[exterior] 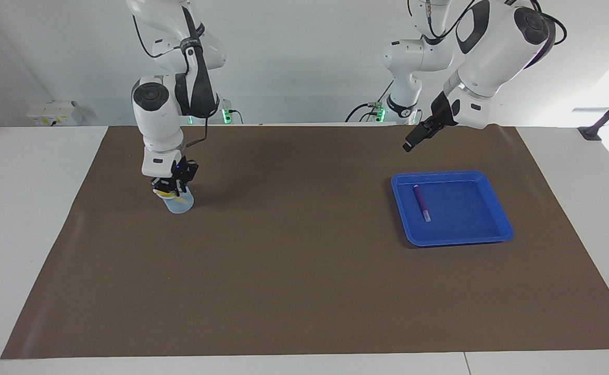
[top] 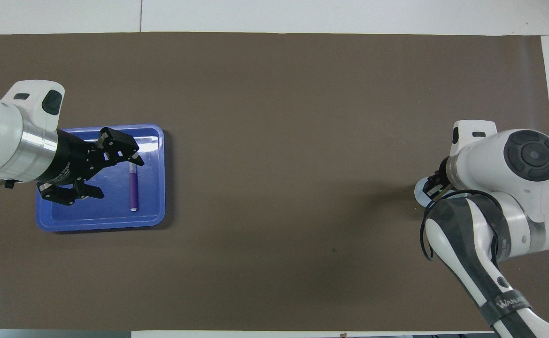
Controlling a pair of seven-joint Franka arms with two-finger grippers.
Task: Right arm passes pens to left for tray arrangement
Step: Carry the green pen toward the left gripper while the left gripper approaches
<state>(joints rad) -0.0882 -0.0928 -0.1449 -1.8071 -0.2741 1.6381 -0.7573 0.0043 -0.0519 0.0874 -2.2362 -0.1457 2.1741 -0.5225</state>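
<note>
The purple pen [exterior: 422,203] lies in the blue tray [exterior: 458,240], along the side toward the table's middle; it also shows in the overhead view [top: 133,190]. My left gripper [exterior: 411,142] hangs open and empty in the air over the tray [top: 100,220], as the overhead view [top: 114,174] shows. My right gripper [exterior: 172,190], with its blue light, is down at the mouth of a small translucent cup [exterior: 180,204]. The yellow pen [exterior: 168,194] shows at its tips. The green pen is hidden.
A brown mat [exterior: 294,271] covers the table, with white table around it. In the overhead view the right arm hides most of the cup [top: 419,192]. Cables and sockets sit by the arm bases [exterior: 226,115].
</note>
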